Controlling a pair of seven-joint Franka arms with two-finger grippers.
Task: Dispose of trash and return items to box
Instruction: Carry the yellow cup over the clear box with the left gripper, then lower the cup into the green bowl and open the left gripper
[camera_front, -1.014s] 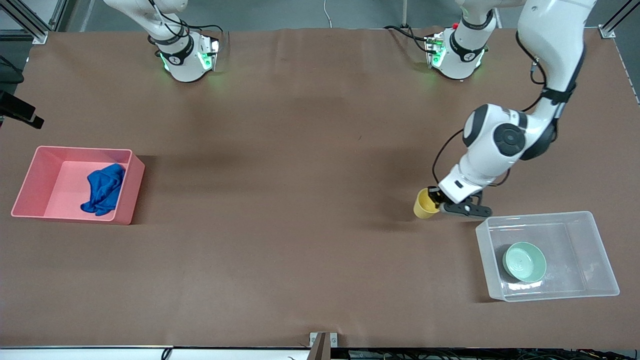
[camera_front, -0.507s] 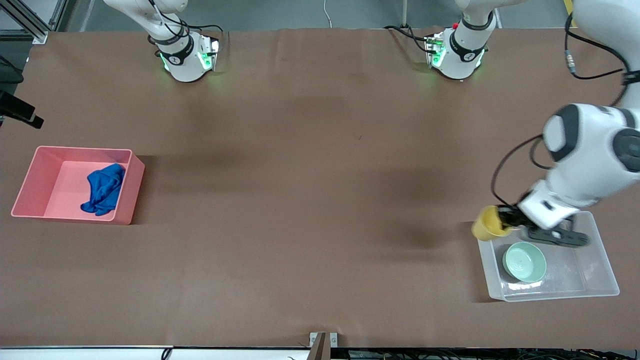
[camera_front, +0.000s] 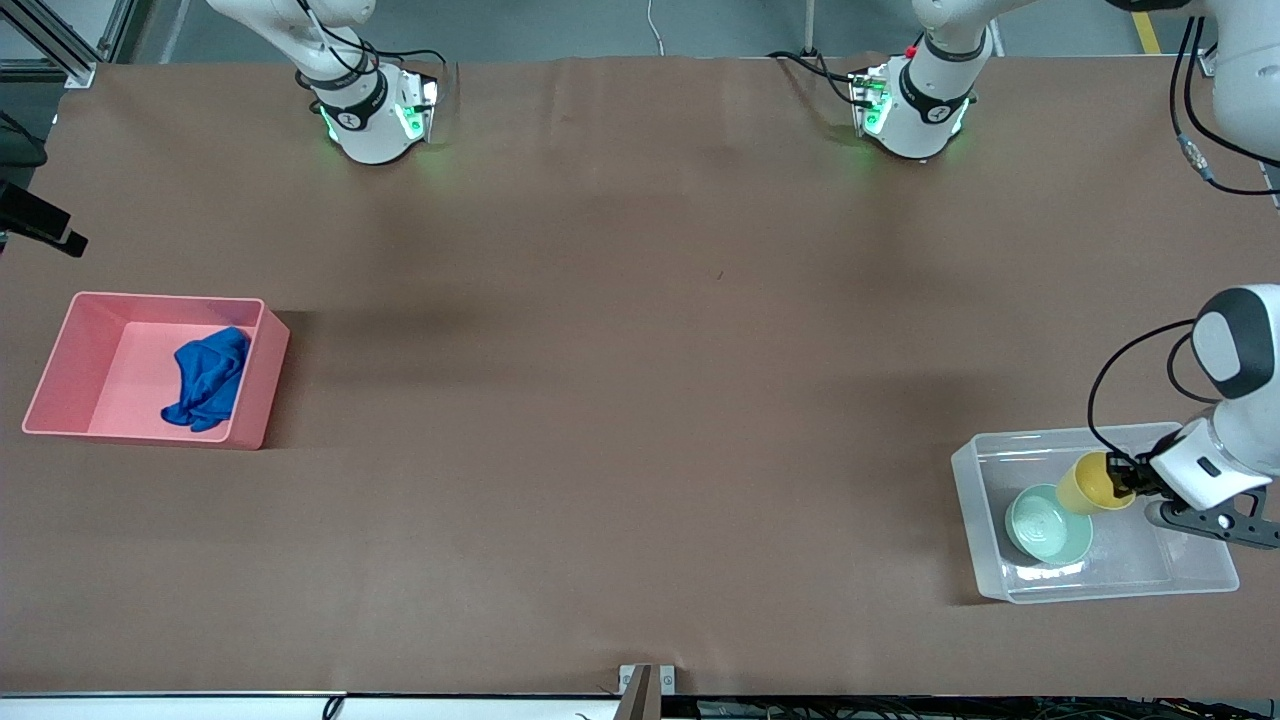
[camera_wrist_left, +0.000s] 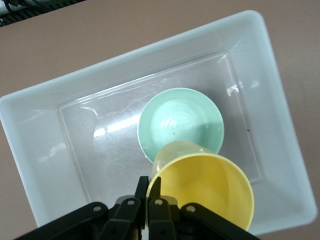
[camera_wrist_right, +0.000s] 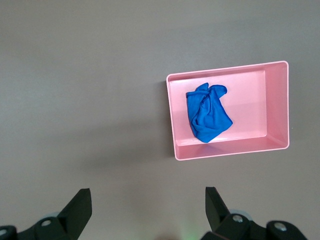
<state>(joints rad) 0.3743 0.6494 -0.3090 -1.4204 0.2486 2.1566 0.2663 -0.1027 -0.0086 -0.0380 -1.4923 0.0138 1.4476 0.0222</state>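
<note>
The fingers (camera_wrist_left: 141, 197) of our left gripper (camera_front: 1128, 478) were pinched together on the rim of the yellow cup (camera_front: 1092, 483), one inside the wall and one outside. We held the cup tilted in the air over the clear box (camera_front: 1205, 580), with its open mouth turned up toward the left wrist camera. In that view the cup (camera_wrist_left: 202, 192) overlapped the edge of the mint-green bowl (camera_wrist_left: 177, 121), which sat upright on the floor of the box (camera_wrist_left: 35, 155). From the front, the bowl (camera_front: 1045, 523) lay in the half of the box toward the right arm's end of the tabletop (camera_front: 620, 400).

The fingers (camera_wrist_right: 77, 209) of our right gripper (camera_wrist_right: 145, 210) stood wide apart, holding nothing, as that arm waited high above the tabletop. Below it we saw the pink bin (camera_wrist_right: 280, 107) with the crumpled blue rag (camera_wrist_right: 207, 112) inside. In the front view the rag (camera_front: 207, 380) lay in the bin (camera_front: 60, 350), against the wall nearest the middle of the tabletop.
</note>
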